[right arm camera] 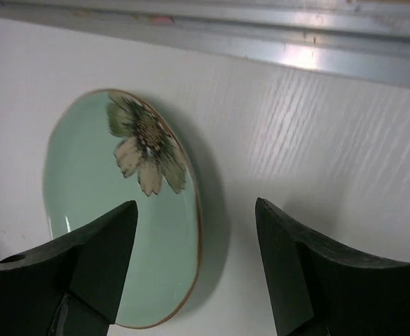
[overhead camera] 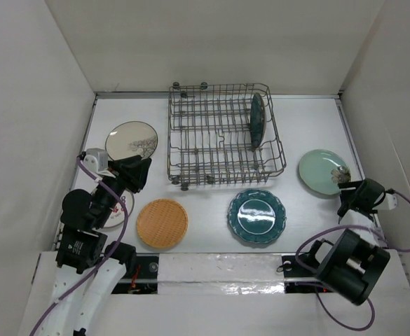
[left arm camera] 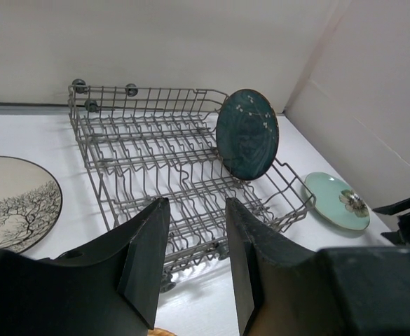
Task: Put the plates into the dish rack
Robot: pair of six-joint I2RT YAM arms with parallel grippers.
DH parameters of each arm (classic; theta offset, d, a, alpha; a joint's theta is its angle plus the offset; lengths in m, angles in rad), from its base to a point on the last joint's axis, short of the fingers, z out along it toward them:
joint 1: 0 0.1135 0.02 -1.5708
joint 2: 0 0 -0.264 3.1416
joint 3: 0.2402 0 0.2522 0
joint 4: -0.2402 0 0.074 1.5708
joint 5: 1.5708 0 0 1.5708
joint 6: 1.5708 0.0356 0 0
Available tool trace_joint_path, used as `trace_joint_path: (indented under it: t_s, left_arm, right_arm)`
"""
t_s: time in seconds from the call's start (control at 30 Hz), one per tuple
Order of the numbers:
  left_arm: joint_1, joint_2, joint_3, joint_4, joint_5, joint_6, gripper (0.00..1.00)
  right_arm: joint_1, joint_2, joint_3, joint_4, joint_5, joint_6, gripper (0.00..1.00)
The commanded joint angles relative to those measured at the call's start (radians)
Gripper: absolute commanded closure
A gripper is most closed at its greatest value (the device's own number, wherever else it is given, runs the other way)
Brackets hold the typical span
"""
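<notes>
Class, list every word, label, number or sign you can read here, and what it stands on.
None can be read.
The rack bears no lettering; the white plate is mostly covered, so any marks on it cannot be made out.

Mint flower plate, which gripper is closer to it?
Right. The right gripper hovers beside the mint plate; the left gripper is far off, left of the dish rack.

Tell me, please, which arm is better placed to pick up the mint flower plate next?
Right. The right gripper is open at the rim of the mint plate; the left gripper sits across the table by the cream tree plate.
</notes>
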State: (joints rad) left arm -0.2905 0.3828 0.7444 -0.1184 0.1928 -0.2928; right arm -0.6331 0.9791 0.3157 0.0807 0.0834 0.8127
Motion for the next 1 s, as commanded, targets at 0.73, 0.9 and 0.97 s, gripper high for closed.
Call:
trace_joint_path:
  t_s: [0.73, 0.9, 0.97]
  left_arm:
    - [-0.026, -0.030, 0.021, 0.029, -0.036, 0.014, 0.65]
    - [-0.026, -0.024, 0.019, 0.031, -0.039, 0.015, 0.65]
    - [-0.026, -0.021, 0.019, 0.033, -0.039, 0.015, 0.66]
  right_arm:
    - [0.056, 0.336, 0.053, 0.330, -0.243, 0.128, 0.95]
    - [0.153, 0.146, 0.056, 0.277, -0.117, 0.115, 1.00]
    - [0.211, 0.010, 0.077, 0.260, -0.044, 0.105, 1.00]
